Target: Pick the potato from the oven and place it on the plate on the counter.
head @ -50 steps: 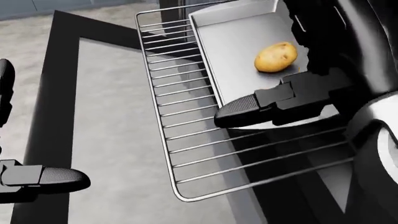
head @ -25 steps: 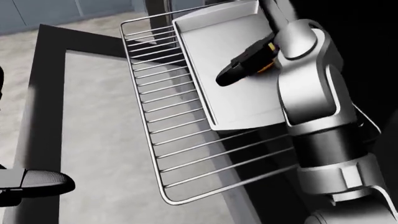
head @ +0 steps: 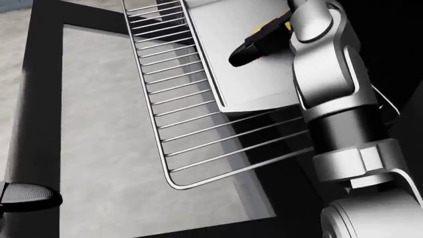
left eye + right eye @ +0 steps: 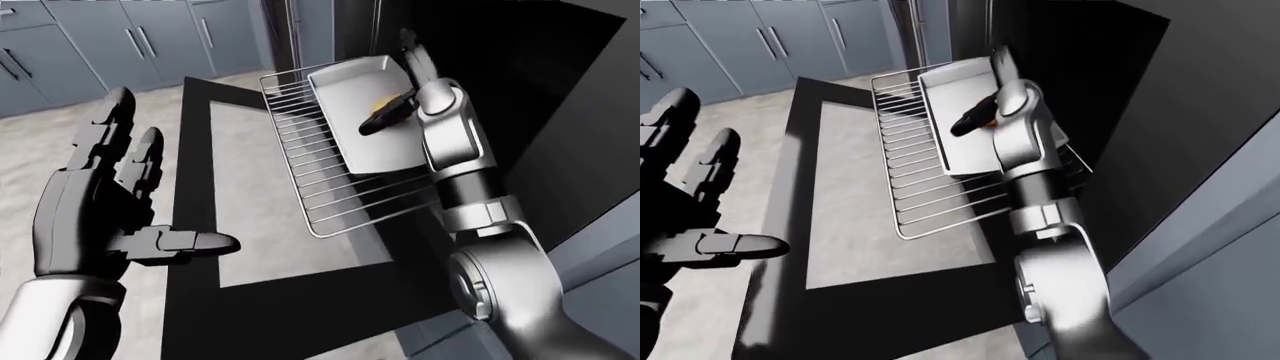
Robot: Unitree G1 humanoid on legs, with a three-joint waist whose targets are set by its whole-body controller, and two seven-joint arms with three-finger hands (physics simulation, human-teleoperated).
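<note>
Potato (image 4: 384, 103) sits on the grey baking tray (image 4: 385, 146), and only a sliver of yellow-brown skin shows, because the right robot hand (image 4: 390, 112) is down on top of it. Dark fingers (image 3: 250, 47) reach across the tray toward the left of the head view, with the potato tucked beneath them; whether they are clamped on it or just laid over it cannot be told from these angles. The tray rests on the wire oven rack (image 3: 198, 129), pulled out over the open oven door (image 4: 265, 247), whose glass panel reflects pale grey inside a black frame. The right arm (image 3: 331, 89), silver with black joints, runs up the right side of every view into the dark oven cavity (image 4: 520, 90). Over on the left of the left-eye view, the left robot hand (image 4: 105, 195) hangs well clear of the rack, fingers spread wide and thumb pointing right, holding nothing. Beyond it, a light speckled floor (image 4: 60, 142) runs up to a row of blue-grey cabinets (image 4: 120, 37) with slim bar handles along the top of the view.
</note>
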